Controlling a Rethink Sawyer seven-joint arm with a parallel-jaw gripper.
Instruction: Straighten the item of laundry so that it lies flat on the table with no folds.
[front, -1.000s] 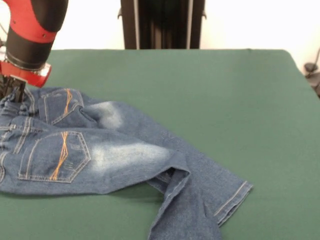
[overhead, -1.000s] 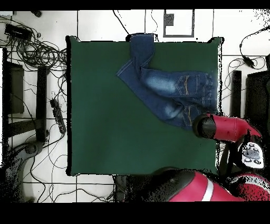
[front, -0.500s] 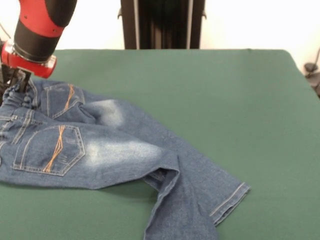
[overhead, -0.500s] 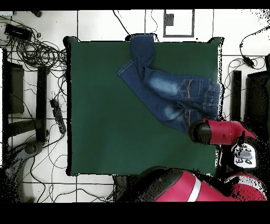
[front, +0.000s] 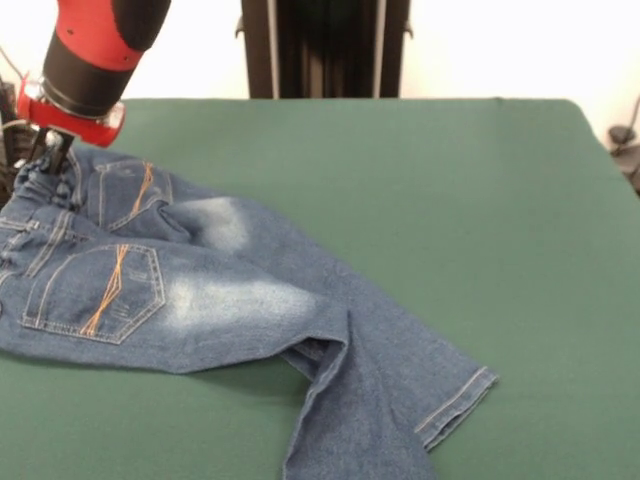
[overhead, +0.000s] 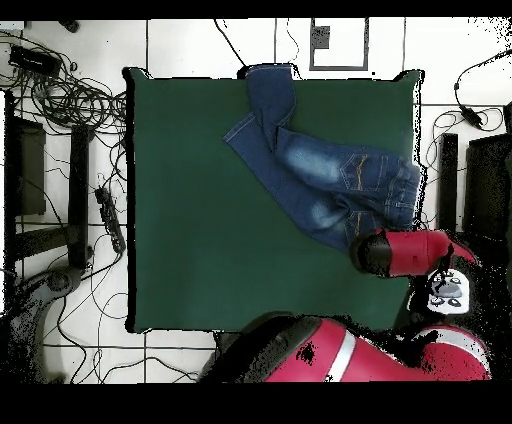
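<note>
Clearly the jaws (front: 48, 150) pinch the jeans (front: 200, 290) at the waistband corner

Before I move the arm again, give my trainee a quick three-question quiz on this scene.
1. True or false: the jeans lie fully flat on the table.
2. The end effector is at which part of the jeans: A) leg hem, B) waistband, C) knee?
3. What colour is the pocket stitching?

Key: 1. False, one leg lies folded across the other. 2. B. 3. Orange.
</note>
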